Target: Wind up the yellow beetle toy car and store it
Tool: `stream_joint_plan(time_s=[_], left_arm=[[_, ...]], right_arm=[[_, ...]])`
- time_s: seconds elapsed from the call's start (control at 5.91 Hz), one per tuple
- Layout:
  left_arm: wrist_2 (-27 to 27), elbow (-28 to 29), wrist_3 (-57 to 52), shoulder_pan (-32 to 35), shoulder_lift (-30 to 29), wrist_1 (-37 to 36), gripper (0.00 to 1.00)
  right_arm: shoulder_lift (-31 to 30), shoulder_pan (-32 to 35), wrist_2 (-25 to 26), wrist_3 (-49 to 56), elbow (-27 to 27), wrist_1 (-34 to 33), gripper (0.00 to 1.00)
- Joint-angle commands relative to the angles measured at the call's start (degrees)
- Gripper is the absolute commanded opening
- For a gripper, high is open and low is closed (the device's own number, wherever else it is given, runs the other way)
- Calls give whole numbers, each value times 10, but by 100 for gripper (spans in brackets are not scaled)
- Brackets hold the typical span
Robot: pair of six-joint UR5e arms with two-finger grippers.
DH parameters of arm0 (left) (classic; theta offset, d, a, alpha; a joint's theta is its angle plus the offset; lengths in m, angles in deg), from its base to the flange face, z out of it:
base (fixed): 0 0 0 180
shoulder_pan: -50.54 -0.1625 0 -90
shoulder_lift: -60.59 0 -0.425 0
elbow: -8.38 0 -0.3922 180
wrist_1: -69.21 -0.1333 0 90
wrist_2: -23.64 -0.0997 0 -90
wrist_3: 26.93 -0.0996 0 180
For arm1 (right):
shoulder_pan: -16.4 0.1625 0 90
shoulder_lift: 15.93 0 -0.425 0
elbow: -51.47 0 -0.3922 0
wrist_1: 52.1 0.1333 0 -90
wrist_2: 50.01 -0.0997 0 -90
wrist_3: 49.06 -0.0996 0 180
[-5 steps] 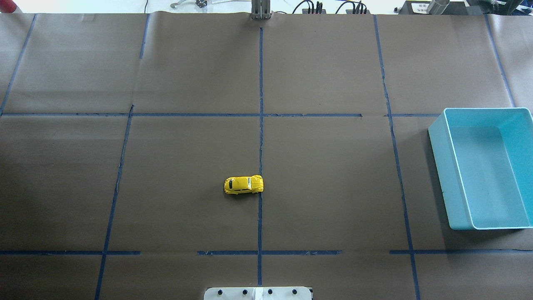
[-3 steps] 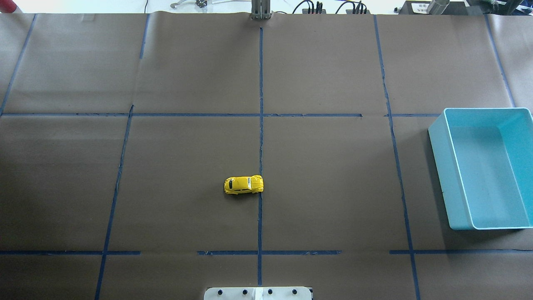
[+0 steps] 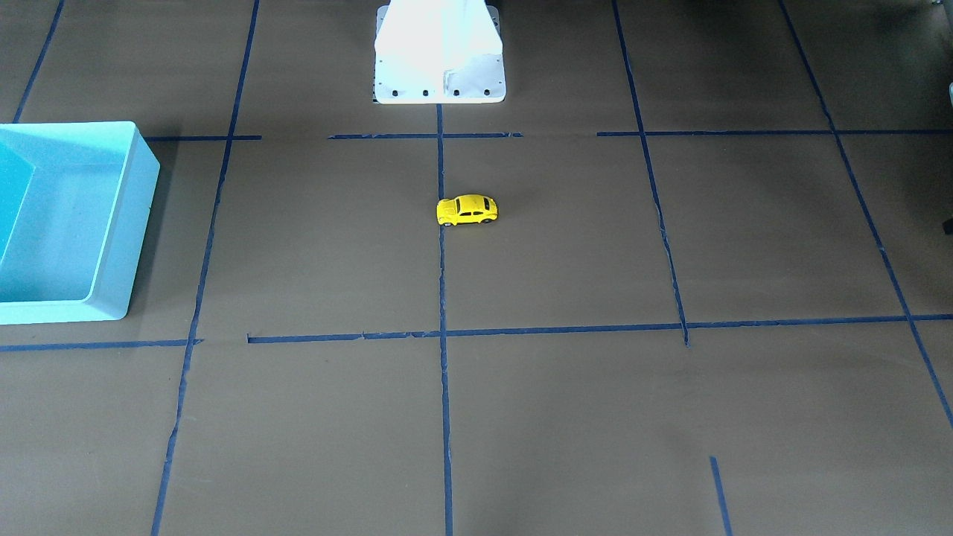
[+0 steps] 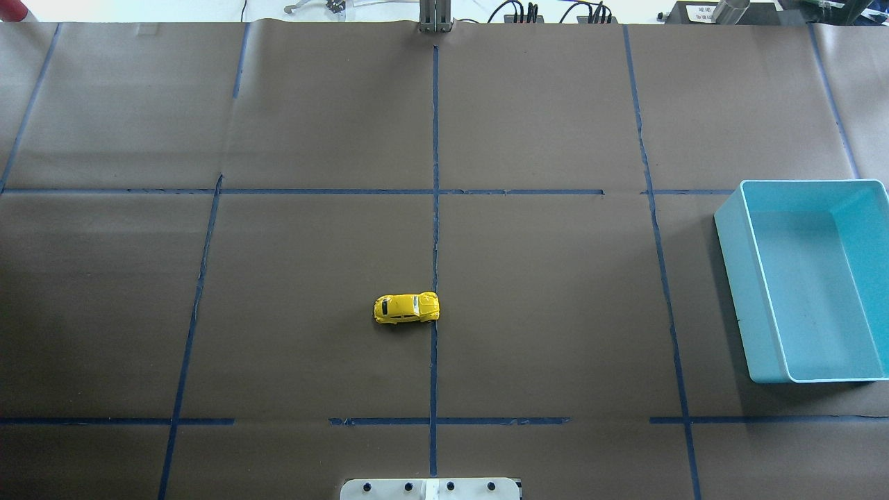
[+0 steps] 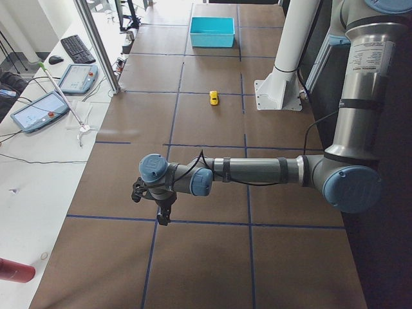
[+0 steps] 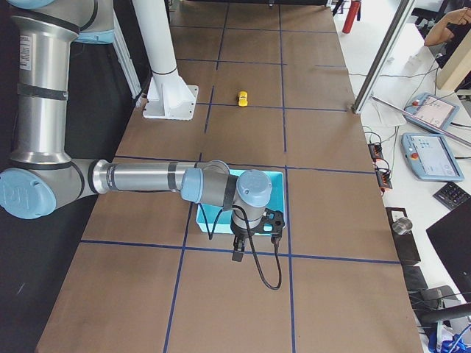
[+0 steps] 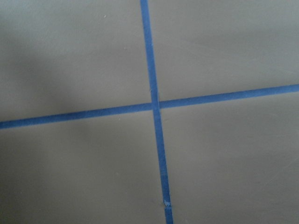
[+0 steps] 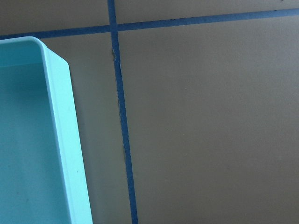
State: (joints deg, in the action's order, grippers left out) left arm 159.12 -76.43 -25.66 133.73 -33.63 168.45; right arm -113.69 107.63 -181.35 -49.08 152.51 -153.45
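The yellow beetle toy car (image 4: 406,308) stands on its wheels near the table's middle, beside the centre tape line; it also shows in the front view (image 3: 467,210) and both side views (image 5: 214,97) (image 6: 242,98). The empty turquoise bin (image 4: 736,278) sits at the table's right side (image 3: 138,223). My left gripper (image 5: 163,215) hangs over the table's left end, far from the car; I cannot tell if it is open or shut. My right gripper (image 6: 237,254) hangs by the bin's outer edge (image 6: 281,184); I cannot tell its state either. The wrist views show no fingers.
Brown paper with blue tape lines (image 4: 435,173) covers the table. The white robot base (image 3: 439,52) stands behind the car. The right wrist view shows the bin's corner (image 8: 65,140). Tablets and a keyboard lie on side desks (image 5: 77,77).
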Motion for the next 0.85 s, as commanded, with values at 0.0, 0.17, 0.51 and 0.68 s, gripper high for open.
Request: stream_joint_plan(time_s=[0.0, 0.17, 0.51, 0.68], left_arm=[[2, -72, 0, -27, -1, 9, 100], [2, -117, 0, -74, -2, 9, 100], [-2, -194, 0, -184, -15, 9, 100], [-4, -219, -1, -234, -46, 15, 100]], right_arm=[[0, 0, 4, 0, -1, 0, 100], [0, 0, 4, 1, 1, 0, 100], [0, 0, 2, 1, 1, 1, 100], [0, 0, 2, 1, 0, 0, 100]])
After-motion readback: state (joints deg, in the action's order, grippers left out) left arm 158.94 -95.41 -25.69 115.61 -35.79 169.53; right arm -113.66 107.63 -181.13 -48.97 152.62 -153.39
